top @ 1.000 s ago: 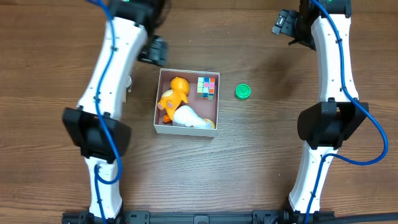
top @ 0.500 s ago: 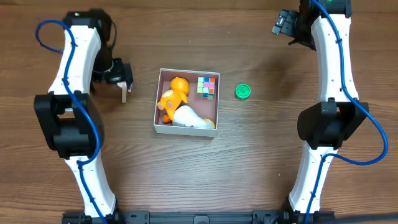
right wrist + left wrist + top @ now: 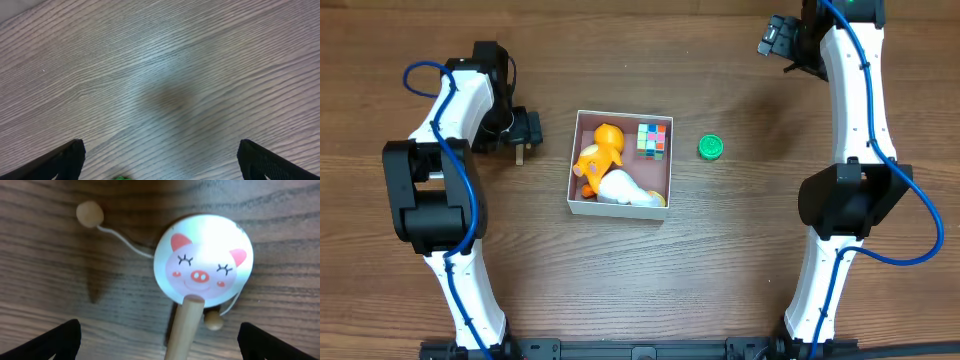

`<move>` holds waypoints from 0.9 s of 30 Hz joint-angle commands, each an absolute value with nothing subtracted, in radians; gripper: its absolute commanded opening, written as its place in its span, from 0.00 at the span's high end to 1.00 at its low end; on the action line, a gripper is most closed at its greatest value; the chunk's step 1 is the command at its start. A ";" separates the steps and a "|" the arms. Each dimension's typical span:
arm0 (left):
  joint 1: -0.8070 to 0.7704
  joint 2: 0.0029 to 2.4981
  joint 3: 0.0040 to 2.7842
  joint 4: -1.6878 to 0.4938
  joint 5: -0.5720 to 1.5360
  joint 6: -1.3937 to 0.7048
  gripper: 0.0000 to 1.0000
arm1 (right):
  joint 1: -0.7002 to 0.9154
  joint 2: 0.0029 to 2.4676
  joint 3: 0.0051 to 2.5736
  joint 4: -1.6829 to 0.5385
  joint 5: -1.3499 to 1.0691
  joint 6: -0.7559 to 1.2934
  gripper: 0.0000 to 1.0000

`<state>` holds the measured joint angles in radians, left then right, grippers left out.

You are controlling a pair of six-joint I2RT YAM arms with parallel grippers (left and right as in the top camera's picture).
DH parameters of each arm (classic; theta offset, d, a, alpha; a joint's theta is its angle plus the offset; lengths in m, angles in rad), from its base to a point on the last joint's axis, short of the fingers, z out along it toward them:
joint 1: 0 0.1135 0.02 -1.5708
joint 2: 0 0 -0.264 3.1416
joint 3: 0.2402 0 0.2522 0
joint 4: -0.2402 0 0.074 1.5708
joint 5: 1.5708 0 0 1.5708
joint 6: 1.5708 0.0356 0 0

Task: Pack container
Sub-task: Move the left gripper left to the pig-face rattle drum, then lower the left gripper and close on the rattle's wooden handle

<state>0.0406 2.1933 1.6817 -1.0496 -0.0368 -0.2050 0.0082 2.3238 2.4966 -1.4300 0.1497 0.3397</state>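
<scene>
**A:** Where's the container [image 3: 618, 209]?

**B:** Flat on the bench [image 3: 720, 270], open side up. Three things are in it. An orange toy [image 3: 598, 152] sits against its left wall. A white toy [image 3: 625, 188] lies along the wall nearest the arm bases. A multicolour cube [image 3: 654, 140] is in the far right corner.

**A:** Anything loose?

**B:** A green cap [image 3: 711, 148] is just right of the container, not touching it. A pig-face drum [image 3: 203, 267] lies face up on the bench left of the container. It has a wooden handle [image 3: 183, 327] and a bead on a string [image 3: 90, 214].

**A:** Grippers?

**B:** The left gripper [image 3: 159, 341] is over the drum, jaws spread wide either side of the handle, gripping nothing. The right gripper [image 3: 160, 161] is well right of the container, beyond the cap. Its jaws are apart and empty, over bare bench.
</scene>
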 commanded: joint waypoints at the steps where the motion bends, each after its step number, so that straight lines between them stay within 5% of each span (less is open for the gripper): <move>1: 0.039 2.188 1.662 -1.027 -0.025 -0.143 0.00 | 0.006 2.312 2.527 -1.425 0.164 0.345 0.00; 20: 0.038 2.188 1.565 -0.957 -0.025 -0.142 0.00 | 0.006 2.312 2.527 -1.425 0.164 0.345 0.00; 24: 0.039 2.188 1.565 -0.957 -0.025 -0.142 0.23 | 0.006 2.312 2.527 -1.425 0.164 0.345 0.00; 27: 0.039 2.188 1.566 -0.960 -0.025 -0.142 0.30 | 0.006 2.312 2.527 -1.425 0.164 0.345 0.00</move>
